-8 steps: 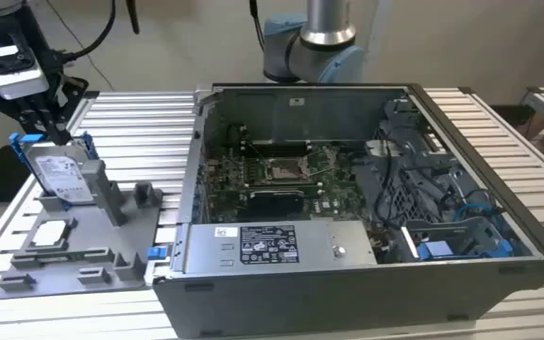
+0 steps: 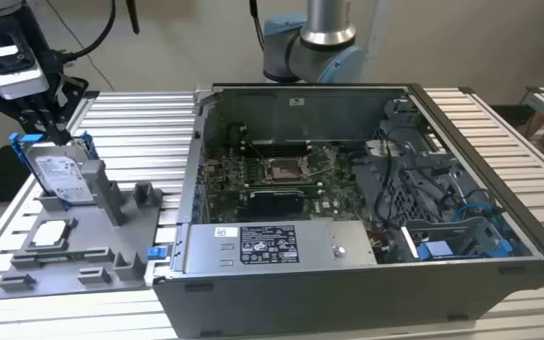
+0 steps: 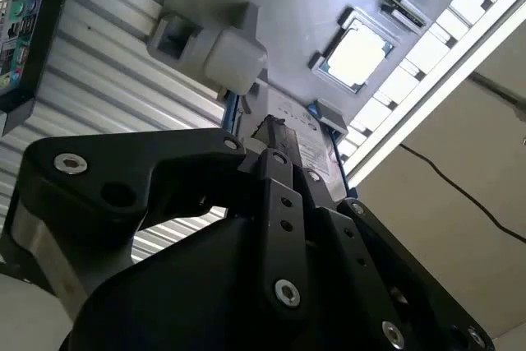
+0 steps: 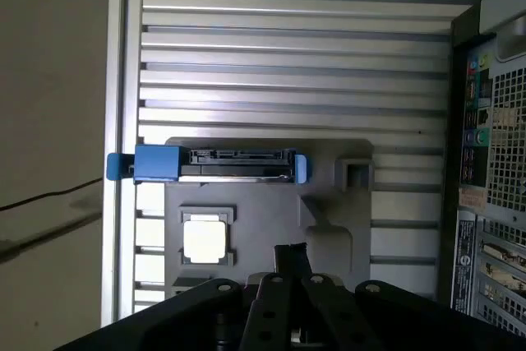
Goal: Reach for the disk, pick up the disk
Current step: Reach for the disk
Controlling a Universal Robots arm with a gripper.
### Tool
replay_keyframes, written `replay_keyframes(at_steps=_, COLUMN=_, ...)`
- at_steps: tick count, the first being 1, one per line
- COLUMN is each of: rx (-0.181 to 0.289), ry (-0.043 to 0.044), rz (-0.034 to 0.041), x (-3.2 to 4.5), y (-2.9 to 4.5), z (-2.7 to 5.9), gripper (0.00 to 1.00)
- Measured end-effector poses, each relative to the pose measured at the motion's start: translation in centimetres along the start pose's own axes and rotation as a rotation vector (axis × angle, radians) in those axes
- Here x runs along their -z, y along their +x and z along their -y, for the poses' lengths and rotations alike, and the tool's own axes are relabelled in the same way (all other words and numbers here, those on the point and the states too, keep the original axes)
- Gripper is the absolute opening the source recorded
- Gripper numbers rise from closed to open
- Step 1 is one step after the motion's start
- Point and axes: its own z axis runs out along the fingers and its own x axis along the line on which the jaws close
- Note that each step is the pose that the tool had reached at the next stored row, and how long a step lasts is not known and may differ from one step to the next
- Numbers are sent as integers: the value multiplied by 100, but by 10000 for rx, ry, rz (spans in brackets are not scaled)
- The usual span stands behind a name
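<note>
Disk [image 2: 64,173] stands on edge, label face turned toward the near side. It is slotted upright in a grey holder tray [image 2: 74,265] at the exterior view's left, on the slatted counter [image 2: 139,120]. A blue bracket [image 2: 23,139] wraps its ends and pokes out at the top. The upright slot looks meant to leave the top edge bare for a straight-down grab; that is judgement only. In the first wrist view the disk [image 4: 234,162] shows edge-on, with blue at both ends.

Pincer [image 2: 50,127] hangs right over the disk's top edge, very close. Touching or not: cannot tell. The pincer is clenched. In the second wrist view the pincer [image 3: 275,133] points down at the disk [image 3: 311,152]. The disk is not lifted and sits in its slot. The reach looks about done, the pick-up not.

A small square chip [image 2: 50,234] lies flat in its own pocket on the same tray, nearer than the disk and apart from it. The open computer case [image 2: 348,301] sits just right of the tray, lid off, board showing. Behind the case, on the far side, stands the arm's base [image 2: 314,42].
</note>
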Motion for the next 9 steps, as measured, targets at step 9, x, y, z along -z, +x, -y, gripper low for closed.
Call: replay_keyframes(at_steps=9, rx=1, ry=1, rz=-1, x=-2, y=-2, z=-77, gripper=0)
